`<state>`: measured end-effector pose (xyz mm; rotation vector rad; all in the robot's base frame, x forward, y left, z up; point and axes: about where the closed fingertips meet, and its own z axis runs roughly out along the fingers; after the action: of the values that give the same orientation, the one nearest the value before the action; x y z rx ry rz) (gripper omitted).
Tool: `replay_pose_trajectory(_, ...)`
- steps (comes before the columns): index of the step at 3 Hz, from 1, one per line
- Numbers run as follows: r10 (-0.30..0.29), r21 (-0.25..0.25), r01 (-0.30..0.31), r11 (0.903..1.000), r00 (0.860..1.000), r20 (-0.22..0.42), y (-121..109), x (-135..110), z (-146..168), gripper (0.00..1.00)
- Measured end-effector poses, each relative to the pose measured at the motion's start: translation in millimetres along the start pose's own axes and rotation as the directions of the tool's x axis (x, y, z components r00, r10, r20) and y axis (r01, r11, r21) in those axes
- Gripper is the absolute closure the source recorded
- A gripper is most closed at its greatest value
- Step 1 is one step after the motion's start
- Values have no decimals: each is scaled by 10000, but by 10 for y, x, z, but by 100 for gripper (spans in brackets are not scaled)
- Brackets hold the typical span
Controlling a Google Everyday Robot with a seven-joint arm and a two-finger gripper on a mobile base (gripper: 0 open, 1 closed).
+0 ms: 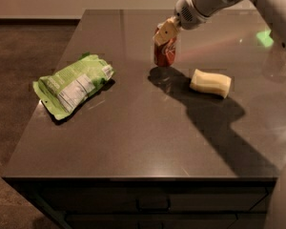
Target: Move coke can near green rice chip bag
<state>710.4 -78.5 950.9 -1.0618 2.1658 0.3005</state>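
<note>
The gripper [166, 32] sits at the far middle of the table [148, 142], coming down from the upper right of the view, and its tan fingers appear clenched around the upper part of the coke can [165, 54], which hangs upright directly beneath it, at or just above the tabletop; I cannot tell whether the base touches the surface. From the gripper, the green rice chip bag [74, 85] lies well apart, off toward the left of the view and somewhat nearer the camera, flat on the table with its label panel up. Its long axis runs on a diagonal, and its far, upper-right end is the part closest to the gripper. The pale sponge [210, 82] lies on the opposite side of the gripper, to the right and nearer the camera, so it looks to be out of the way. The coming move, as I judge it, is a carry leftward and slightly toward the camera, ending just short of that near end of the bag.
</note>
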Motion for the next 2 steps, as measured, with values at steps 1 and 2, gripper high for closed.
replay_pose_trajectory(1,-877,-1008,893,9909,9959,203,518,-155,65,100)
replay_pose_trajectory(2,-1682,-2067,1743,9627,9846,471,1105,-257,166,100)
